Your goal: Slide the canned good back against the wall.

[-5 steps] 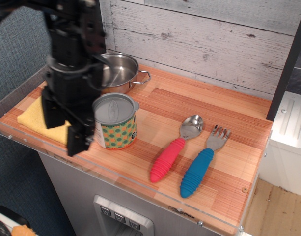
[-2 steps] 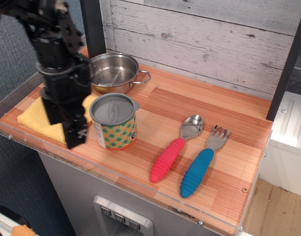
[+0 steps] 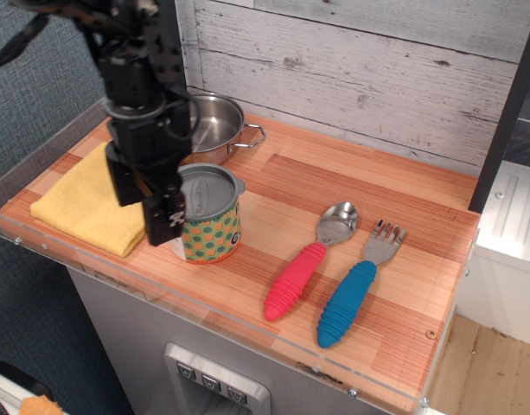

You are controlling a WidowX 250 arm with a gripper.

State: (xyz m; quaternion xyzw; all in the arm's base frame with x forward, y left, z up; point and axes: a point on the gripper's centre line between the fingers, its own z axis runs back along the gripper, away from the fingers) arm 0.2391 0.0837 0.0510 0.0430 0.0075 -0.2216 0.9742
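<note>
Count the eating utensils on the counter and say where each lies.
2. The pink-handled spoon lies right of the canned good; the blue-handled fork lies just right of the spoon, apart from it. The arm could be hiding others.

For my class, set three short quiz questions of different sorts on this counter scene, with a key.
1. True or false: the can touches the wall.
2. Which lies nearer the can? A spoon B fork
3. What does the yellow cloth lie on?

Key
1. False; it stands near the front edge.
2. A
3. The wooden counter, on the far side of the gripper from the can.
</note>
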